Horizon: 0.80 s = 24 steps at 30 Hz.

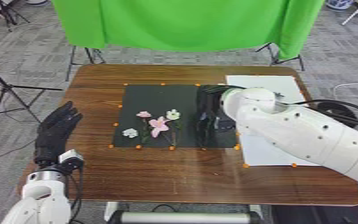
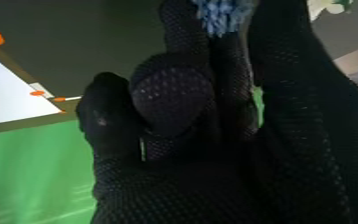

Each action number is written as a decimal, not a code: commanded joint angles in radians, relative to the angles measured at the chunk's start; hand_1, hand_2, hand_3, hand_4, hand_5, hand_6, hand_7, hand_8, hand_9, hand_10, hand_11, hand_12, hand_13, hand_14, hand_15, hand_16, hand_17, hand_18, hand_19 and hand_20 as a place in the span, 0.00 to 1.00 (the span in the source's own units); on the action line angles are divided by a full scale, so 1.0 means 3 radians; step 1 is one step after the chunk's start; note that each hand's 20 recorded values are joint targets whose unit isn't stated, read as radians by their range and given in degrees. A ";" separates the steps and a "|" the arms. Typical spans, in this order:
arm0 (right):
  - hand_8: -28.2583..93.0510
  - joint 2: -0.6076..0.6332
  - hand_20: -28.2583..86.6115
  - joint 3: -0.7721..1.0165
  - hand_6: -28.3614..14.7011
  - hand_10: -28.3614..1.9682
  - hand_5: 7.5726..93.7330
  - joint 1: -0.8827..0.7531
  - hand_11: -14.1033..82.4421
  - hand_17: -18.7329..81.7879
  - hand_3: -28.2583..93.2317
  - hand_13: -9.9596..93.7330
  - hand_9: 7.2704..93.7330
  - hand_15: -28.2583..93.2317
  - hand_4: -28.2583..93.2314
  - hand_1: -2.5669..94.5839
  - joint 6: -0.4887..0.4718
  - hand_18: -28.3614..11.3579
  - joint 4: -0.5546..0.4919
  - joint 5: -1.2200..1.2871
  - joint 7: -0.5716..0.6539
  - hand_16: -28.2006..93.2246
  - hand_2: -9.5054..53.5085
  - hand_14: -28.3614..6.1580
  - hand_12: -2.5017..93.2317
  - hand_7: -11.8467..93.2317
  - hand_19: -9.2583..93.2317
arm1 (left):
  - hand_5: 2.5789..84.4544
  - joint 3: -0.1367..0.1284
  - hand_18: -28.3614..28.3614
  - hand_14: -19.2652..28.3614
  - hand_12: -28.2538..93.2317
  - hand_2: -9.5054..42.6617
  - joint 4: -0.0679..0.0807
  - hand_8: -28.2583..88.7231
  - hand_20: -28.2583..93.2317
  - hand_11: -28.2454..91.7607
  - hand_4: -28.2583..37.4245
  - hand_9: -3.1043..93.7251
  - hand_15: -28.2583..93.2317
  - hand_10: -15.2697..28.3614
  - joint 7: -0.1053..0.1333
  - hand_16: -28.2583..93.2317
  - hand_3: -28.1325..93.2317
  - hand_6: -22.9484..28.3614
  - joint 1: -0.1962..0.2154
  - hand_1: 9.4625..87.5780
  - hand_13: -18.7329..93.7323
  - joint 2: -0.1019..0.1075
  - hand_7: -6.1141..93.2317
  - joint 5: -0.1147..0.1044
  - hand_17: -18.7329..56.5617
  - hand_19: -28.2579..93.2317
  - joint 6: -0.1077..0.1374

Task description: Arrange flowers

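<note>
We pinch the blue flower (image 2: 220, 16) in our right hand (image 2: 169, 96) over the dark mat (image 1: 160, 98); the pink flower (image 1: 160, 125) lies toward nine o'clock, nearer this hand than our open left hand (image 1: 55, 134).

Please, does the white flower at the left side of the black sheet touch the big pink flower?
Apart: in the head view, a strip of black sheet separates the white flower from the big pink flower.
</note>
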 commanded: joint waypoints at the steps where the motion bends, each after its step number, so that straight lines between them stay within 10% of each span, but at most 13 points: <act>1: 0.15 0.0038 0.73 0.0163 0.70 0.49 0.62 0.0048 0.30 0.79 0.81 0.93 0.71 0.77 0.10 0.43 -0.0225 0.32 -0.0032 0.0071 0.0020 0.46 0.00 0.71 0.21 0.29 1.00 | 0.53 -0.0014 0.67 0.68 0.31 0.00 0.0005 0.15 0.41 0.39 0.19 0.45 0.40 0.59 -0.0045 0.22 0.79 0.40 0.0019 0.41 0.49 0.0009 0.26 -0.0005 0.40 0.26 -0.0040; 14: 0.15 0.0195 0.71 0.0738 0.74 0.38 0.43 0.0162 0.23 0.79 0.79 0.93 0.59 0.76 0.10 0.36 -0.0629 0.32 -0.0092 0.0287 0.0204 0.45 0.00 0.70 0.19 0.23 1.00 | 0.54 0.0005 0.67 0.68 0.31 0.00 -0.0008 0.15 0.41 0.39 0.19 0.45 0.40 0.59 -0.0010 0.22 0.79 0.38 0.0019 0.41 0.49 0.0003 0.26 -0.0006 0.39 0.26 -0.0022; 24: 0.17 0.0640 0.66 0.0651 0.70 0.32 0.39 0.0080 0.21 0.74 0.77 0.90 0.49 0.74 0.12 0.30 -0.0295 0.28 0.0058 -0.0837 0.0460 0.44 0.00 0.63 0.18 0.20 1.00 | 0.54 0.0005 0.67 0.69 0.31 0.00 -0.0024 0.15 0.40 0.39 0.19 0.45 0.41 0.59 -0.0004 0.23 0.79 0.38 0.0060 0.41 0.48 -0.0013 0.26 -0.0007 0.39 0.26 -0.0006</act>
